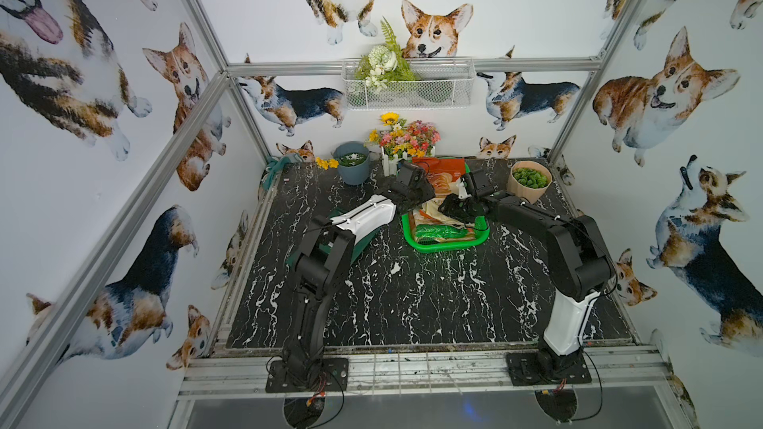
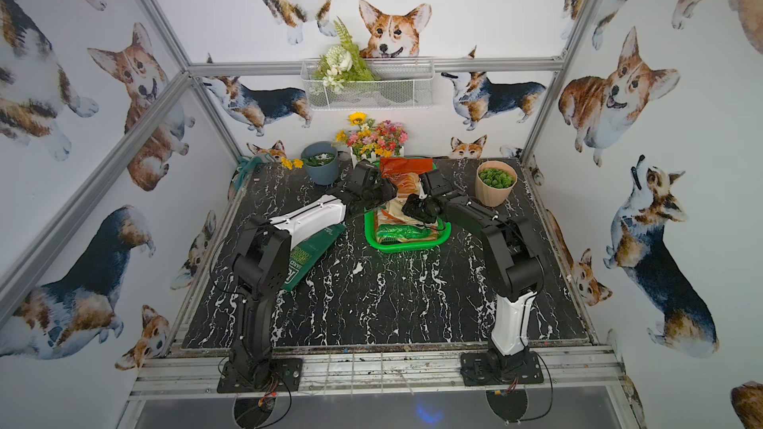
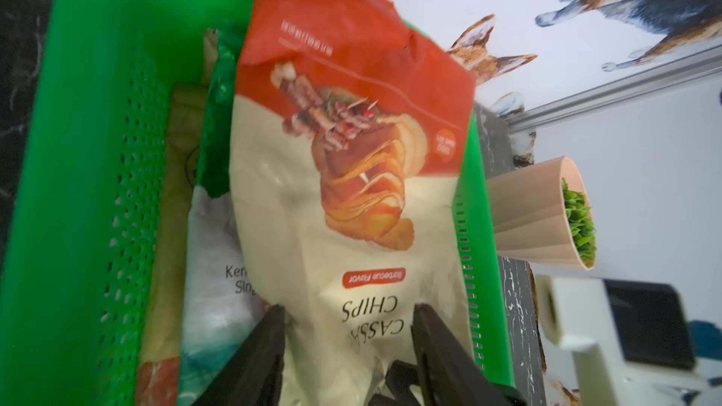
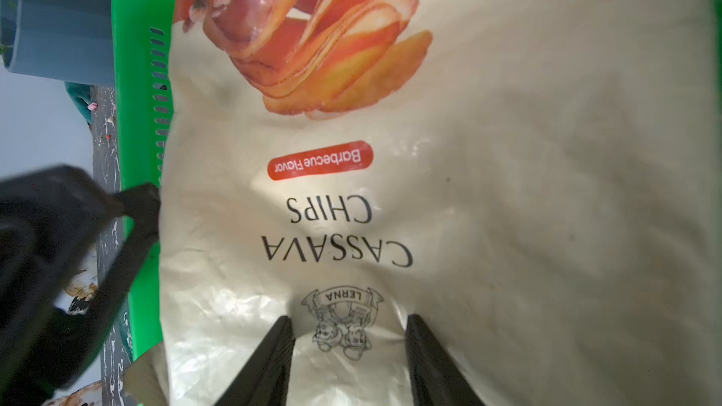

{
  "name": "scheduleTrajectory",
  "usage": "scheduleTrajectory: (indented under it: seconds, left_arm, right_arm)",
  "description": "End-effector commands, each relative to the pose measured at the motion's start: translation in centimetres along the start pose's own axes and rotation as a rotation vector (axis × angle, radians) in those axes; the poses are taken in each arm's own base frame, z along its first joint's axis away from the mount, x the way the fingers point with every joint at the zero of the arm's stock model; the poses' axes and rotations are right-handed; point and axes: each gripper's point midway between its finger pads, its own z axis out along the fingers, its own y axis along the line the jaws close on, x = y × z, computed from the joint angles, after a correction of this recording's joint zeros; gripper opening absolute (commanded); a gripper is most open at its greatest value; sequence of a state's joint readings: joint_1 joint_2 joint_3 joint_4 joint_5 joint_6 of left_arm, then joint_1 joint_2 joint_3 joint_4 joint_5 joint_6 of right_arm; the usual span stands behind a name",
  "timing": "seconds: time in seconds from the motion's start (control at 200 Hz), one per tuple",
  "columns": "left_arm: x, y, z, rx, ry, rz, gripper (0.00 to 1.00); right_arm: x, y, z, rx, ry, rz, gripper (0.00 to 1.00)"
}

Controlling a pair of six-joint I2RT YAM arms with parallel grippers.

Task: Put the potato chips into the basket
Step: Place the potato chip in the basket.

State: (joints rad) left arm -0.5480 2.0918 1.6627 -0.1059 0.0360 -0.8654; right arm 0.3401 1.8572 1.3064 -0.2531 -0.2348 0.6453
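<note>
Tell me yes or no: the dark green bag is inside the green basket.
No, the dark green bag lies on the table, outside the green basket.

Both top views looked down steeply from high above the front edge of the marble table, facing the back wall, far enough off to hold the whole tabletop. Each wrist camera sat close over the green basket, looking along the orange-and-cream bag lying in it; all four views shared that bag.
</note>
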Motion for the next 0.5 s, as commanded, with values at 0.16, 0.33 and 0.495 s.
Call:
scheduleTrajectory:
  seconds: [0.16, 0.33, 0.495]
  left_arm:
    - [-3.0, -1.9, 0.7, -0.015, -0.051, 0.088, 0.56]
    - [-1.5, 0.5, 4.3, -0.091, 0.026, 0.068, 0.48]
    - [0.8, 1.8, 7.2, -0.112, 0.116, 0.036, 0.46]
  right_arm:
    - [-0.9, 2.6, -4.0, -0.014, -0.074, 0.001, 0.51]
    - [1.2, 3.1, -1.6, -0.076, 0.0, 0.02, 0.5]
    - [5.0, 0.8, 2.0, -0.058, 0.146, 0.083, 0.5]
